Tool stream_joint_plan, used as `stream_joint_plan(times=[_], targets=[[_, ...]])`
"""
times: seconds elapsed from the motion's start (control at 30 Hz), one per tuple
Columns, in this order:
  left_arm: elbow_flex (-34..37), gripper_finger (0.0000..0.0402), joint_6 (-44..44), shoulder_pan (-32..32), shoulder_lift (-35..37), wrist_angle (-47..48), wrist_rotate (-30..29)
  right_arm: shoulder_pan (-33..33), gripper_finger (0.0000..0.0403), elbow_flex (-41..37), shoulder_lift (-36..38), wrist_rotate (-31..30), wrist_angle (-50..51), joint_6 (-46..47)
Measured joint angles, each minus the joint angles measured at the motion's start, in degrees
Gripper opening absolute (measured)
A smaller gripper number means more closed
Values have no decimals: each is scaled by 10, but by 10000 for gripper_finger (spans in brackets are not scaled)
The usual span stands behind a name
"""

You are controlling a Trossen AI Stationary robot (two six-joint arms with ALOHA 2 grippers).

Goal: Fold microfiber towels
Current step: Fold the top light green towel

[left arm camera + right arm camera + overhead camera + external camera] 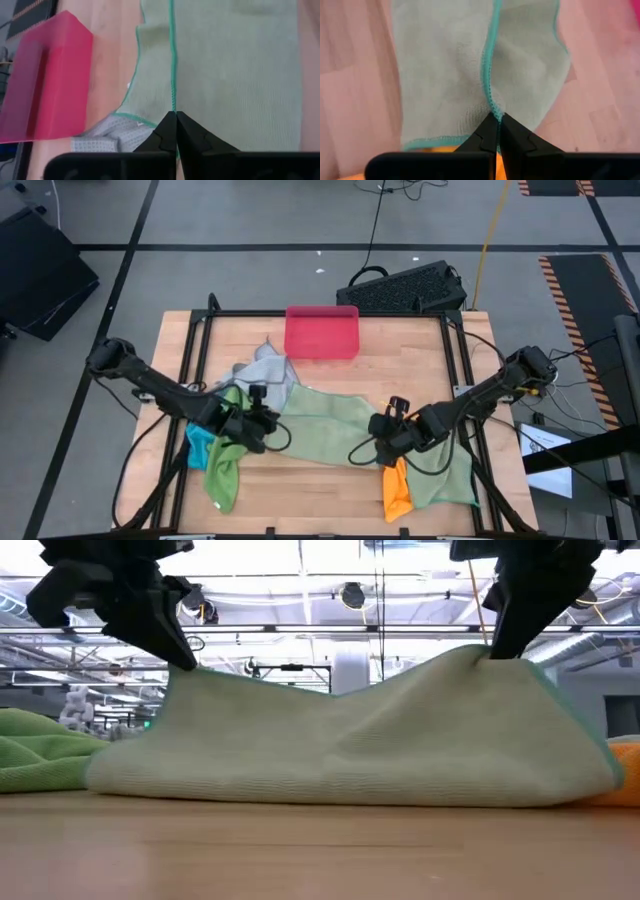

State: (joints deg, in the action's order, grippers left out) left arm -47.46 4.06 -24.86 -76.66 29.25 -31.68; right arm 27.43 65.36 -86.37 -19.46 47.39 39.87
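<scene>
The left tool (pixel 262 420) was closed on the teal-stitched edge of the pale green towel (pixel 330 418), its two fingers (pixel 170 131) pinched tip to tip over the hem, and the right tool (pixel 390 423) was closed on the same edge farther along, its fingertips (pixel 492 129) meeting over the seam. Between the two tools the pale green towel hung in a shallow drape, lifted at both pinched points and resting on the desk (pixel 320 480) along its lower fold, as the low view showed. Around it lay the other towels: a grey one (pixel 265 368) bunched toward the pink tray (pixel 321 332), a brighter green one (pixel 225 470) and a blue one (pixel 200 445) heaped beside the left arm, and an orange one (pixel 397 490) near the right arm by the front edge. Judged from this, the task was at an early stage: one towel appeared to be mid-fold, no finished folded towel could be seen anywhere, and the rest lay crumpled and untouched. The arms covered parts of the heaps in the high view, so the full count of towels could not be made out, and the low view hid everything behind the raised cloth.
</scene>
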Motion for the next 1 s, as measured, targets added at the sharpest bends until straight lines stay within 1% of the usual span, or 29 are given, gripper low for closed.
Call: stream_joint_plan(times=[0.1,0.23,0.3,0.4,0.5,0.57,0.63,0.73,0.83,0.93,1.0], targets=[[0,3,-18,14,-1,1,-6,-5,4,-3,0,-2,0,-1],[1,8,-43,57,-10,-1,-10,-24,4,-21,0,-27,1,-1],[6,5,-50,79,-10,-4,-9,-38,4,-34,0,-30,0,-1],[22,3,-58,113,-10,-31,21,-56,4,-58,0,-29,-14,-1],[34,13,-56,138,-10,-63,43,-67,4,-77,0,-18,-28,-5],[44,22,-56,149,-10,-76,46,-73,4,-86,0,-15,-39,-12],[56,31,-60,159,-10,-99,46,-77,6,-92,0,-27,-46,-17],[74,51,-73,171,-10,-134,44,-82,25,-92,0,-42,-46,-22],[81,80,-81,184,-10,-148,41,-87,56,-92,0,-47,-43,-20],[80,110,-72,190,-10,-153,7,-87,90,-92,4,-46,-38,-11],[76,125,-60,191,-8,-155,-4,-87,110,-92,9,-45,-39,5]])
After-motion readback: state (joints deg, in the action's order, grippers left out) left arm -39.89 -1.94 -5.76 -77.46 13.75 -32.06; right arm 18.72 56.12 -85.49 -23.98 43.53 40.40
